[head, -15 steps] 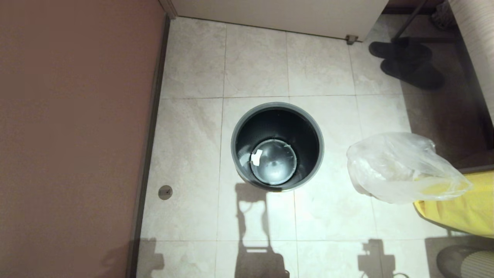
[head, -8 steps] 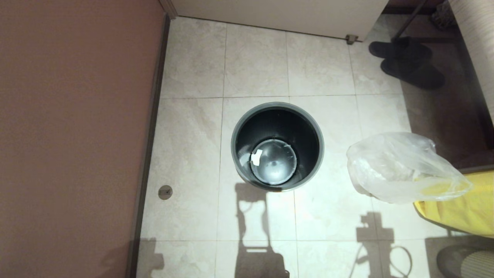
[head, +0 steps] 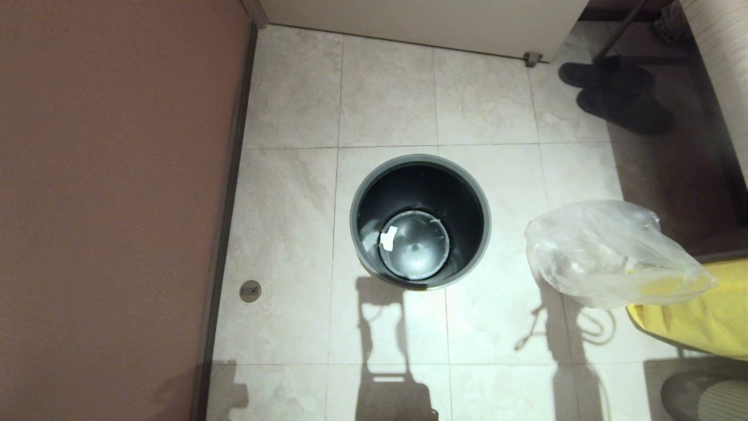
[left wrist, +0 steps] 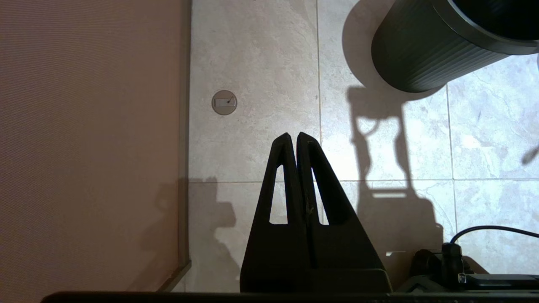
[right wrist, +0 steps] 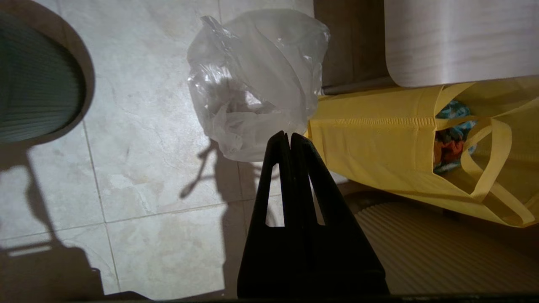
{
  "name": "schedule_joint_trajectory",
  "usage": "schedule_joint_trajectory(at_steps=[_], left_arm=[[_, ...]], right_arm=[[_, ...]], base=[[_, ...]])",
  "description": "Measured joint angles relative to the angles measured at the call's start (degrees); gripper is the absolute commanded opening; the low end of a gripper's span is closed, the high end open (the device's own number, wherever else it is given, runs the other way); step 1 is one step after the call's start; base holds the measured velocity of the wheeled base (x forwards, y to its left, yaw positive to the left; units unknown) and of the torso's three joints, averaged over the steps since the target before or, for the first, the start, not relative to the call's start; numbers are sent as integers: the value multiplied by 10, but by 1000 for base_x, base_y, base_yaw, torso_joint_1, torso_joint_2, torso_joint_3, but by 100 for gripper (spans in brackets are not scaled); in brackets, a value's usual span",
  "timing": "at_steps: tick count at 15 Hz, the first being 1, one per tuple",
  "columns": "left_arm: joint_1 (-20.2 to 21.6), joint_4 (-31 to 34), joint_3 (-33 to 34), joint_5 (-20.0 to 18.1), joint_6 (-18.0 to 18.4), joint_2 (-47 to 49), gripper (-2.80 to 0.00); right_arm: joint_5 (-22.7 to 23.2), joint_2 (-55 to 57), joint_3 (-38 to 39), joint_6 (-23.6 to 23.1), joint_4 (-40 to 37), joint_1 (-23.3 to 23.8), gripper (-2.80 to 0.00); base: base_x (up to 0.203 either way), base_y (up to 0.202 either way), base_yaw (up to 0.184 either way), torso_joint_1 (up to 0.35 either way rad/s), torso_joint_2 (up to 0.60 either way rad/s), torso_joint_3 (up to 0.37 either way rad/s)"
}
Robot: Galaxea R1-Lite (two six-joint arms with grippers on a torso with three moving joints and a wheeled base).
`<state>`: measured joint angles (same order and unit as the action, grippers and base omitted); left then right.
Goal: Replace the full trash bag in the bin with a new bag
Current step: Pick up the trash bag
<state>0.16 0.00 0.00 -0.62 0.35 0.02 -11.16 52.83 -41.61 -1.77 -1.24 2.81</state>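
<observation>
right pincer closed, above new bag.

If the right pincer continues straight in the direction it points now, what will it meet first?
Probably the new bag. The right pincer, shut, aims at the bag's lower edge, beside the yellow bag. A gap seems to remain, though depth is unclear. The bin lies well off that line.

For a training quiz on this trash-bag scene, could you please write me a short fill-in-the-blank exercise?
1. The bin stands on the tiled floor with no ____ lining it.
2. The new bag lies on the floor, partly on top of a ____ bag.
3. The fingers of the right gripper are ____.

Missing words: bag; yellow; shut
</observation>
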Motion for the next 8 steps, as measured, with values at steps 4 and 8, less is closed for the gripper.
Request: schedule_joint_trajectory(at_steps=[4, 8], left_arm=[[0, 0, 0, 0, 0, 0, -280], [0, 0, 0, 0, 0, 0, -280]], right_arm=[[-17, 168, -75, 47, -8, 67, -280], [-7, 277, -119, 56, -19, 99, -280]], base=[[0, 0, 0, 0, 0, 0], [0, 0, 0, 0, 0, 0]])
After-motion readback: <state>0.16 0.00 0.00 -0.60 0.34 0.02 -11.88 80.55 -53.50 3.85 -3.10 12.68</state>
